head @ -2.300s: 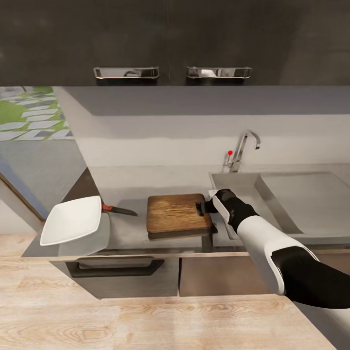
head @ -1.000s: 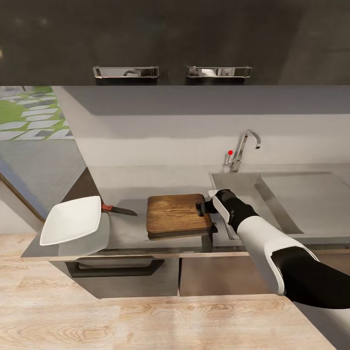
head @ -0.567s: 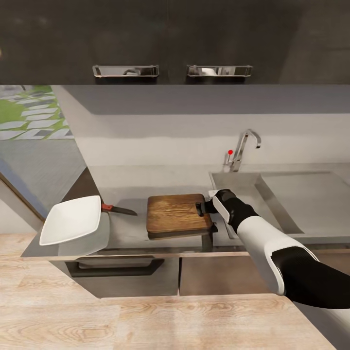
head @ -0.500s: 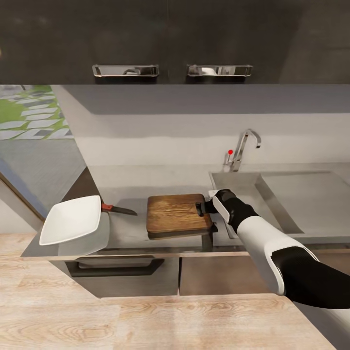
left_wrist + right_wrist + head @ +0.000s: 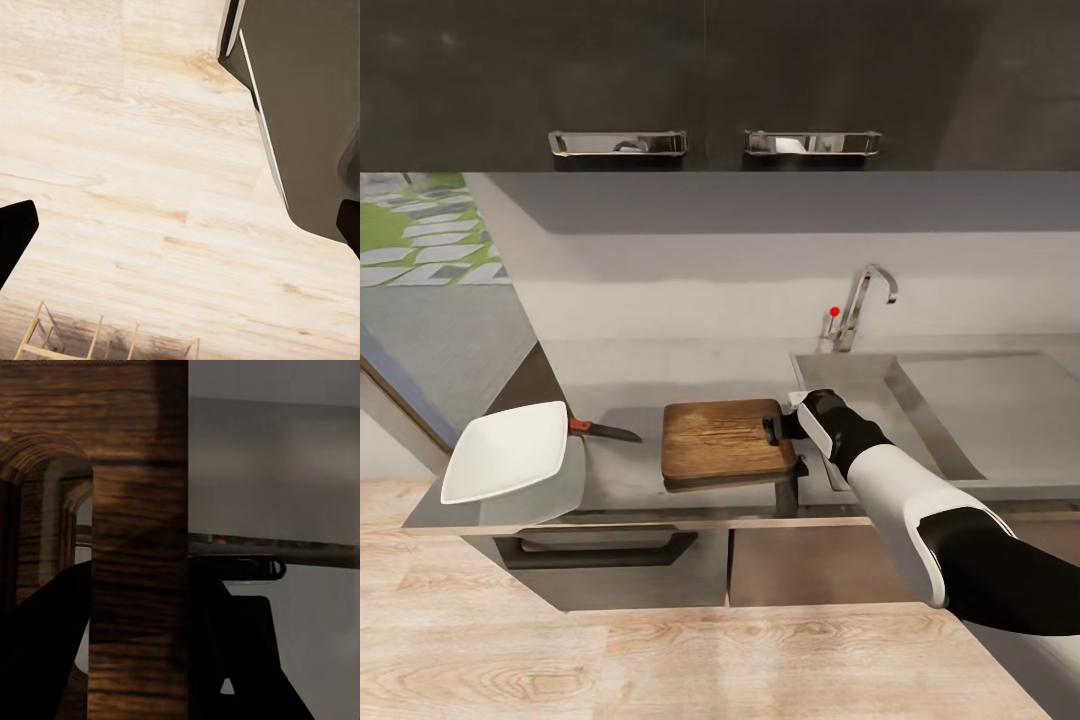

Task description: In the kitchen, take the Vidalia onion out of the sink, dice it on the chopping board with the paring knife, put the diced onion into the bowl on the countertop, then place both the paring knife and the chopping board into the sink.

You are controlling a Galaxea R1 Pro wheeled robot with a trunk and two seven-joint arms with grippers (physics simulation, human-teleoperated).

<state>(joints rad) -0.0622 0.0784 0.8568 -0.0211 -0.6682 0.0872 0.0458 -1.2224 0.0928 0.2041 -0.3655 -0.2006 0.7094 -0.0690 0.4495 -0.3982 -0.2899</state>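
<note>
On the counter (image 5: 620,470), beside the sink (image 5: 880,400), the right gripper (image 5: 778,427) clamps the board (image 5: 725,438) by its slot end; next it likely needs lifting into the basin

Head camera overlooks countertop (image 5: 630,480); right wrist camera hugs chopping board (image 5: 139,547) (shared); left faces floor (image 5: 135,187).

The robot's right arm reaches forward from the near right, white forearm and black wrist angled left, its right pincer (image 5: 778,427) clamped on the slotted end of the chopping board (image 5: 720,438). The left pincer (image 5: 180,232) hangs with dark fingertips (image 5: 13,234) spread wide apart.
</note>
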